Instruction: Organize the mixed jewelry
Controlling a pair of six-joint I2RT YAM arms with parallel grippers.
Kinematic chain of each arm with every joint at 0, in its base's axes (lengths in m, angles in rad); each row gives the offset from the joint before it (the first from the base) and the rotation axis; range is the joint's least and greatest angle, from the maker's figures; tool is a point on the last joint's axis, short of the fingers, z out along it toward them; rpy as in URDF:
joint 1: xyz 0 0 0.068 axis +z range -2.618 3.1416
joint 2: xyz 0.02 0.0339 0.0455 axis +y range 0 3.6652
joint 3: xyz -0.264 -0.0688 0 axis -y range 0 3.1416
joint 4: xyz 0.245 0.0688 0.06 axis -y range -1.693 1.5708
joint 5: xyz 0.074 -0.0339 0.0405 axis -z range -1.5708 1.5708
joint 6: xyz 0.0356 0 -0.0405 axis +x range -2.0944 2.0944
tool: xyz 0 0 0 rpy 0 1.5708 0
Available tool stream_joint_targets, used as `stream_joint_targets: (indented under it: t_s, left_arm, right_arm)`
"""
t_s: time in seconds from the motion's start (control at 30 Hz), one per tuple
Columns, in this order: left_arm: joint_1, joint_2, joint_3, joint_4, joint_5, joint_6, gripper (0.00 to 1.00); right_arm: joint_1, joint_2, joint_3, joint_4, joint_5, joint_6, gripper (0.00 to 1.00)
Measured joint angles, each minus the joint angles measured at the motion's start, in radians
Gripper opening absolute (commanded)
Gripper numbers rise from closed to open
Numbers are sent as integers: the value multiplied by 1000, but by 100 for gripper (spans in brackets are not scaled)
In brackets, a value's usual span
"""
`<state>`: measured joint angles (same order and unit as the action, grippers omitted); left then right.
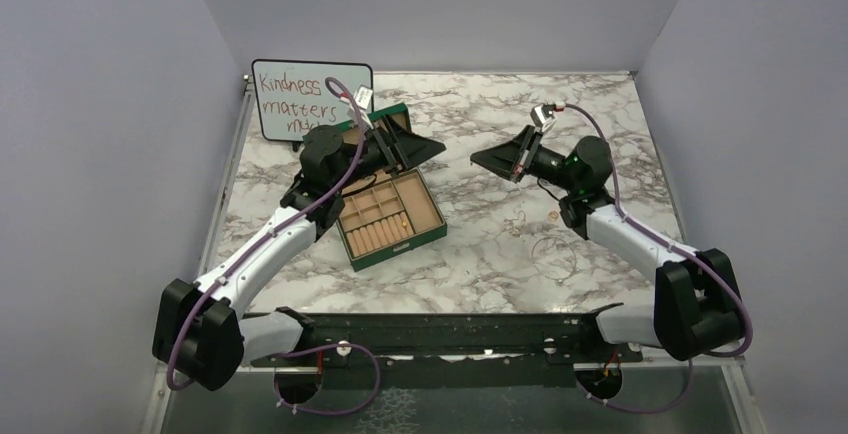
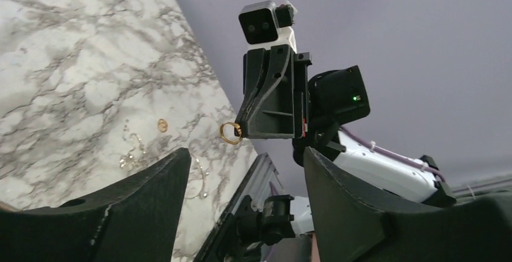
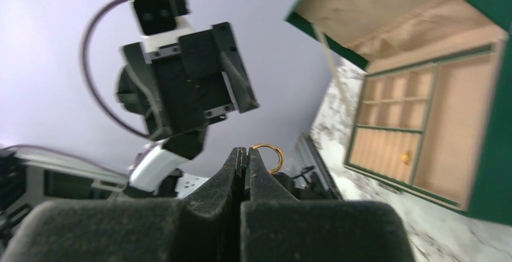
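My right gripper (image 3: 246, 151) is shut on a small gold ring (image 3: 270, 156), held up in the air; from the left wrist view the same ring (image 2: 230, 133) hangs at that gripper's tip. My left gripper (image 2: 246, 153) is open with nothing between its fingers (image 2: 142, 192), and faces the right gripper (image 1: 480, 161) across a short gap above the table. Another gold ring (image 2: 162, 125), small silver bits (image 2: 130, 157) and a thin wire loop (image 2: 197, 180) lie on the marble. A gold piece (image 3: 406, 155) rests in the green box (image 1: 426, 243).
The green box with tan compartments stands open left of centre, its lid (image 1: 395, 115) raised behind my left gripper (image 1: 438, 144). A whiteboard (image 1: 300, 97) with writing leans at the back left. Loose jewelry (image 1: 520, 220) lies on the marble under the right arm.
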<state>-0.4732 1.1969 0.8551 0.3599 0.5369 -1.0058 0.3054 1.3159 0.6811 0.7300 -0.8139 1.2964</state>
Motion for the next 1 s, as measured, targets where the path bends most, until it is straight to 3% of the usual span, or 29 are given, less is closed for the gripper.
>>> stream_joint_targets:
  t_s: [0.17,0.57,0.87,1.0]
  left_arm:
    - [0,-2,1,88,49,-71,57]
    - [-18,47,48,246,200,-188,53]
    - [-45,83,50,441,249,-300,57]
    - [-50,87,43,542,254,-354,52]
  right_arm:
    - [12,-17,3,189,-7,146,1]
    - [71,-9,55,492,-6,354,1]
    - [124,39,90,594,16,415,1]
    - [143,48,104,617,23,424,1]
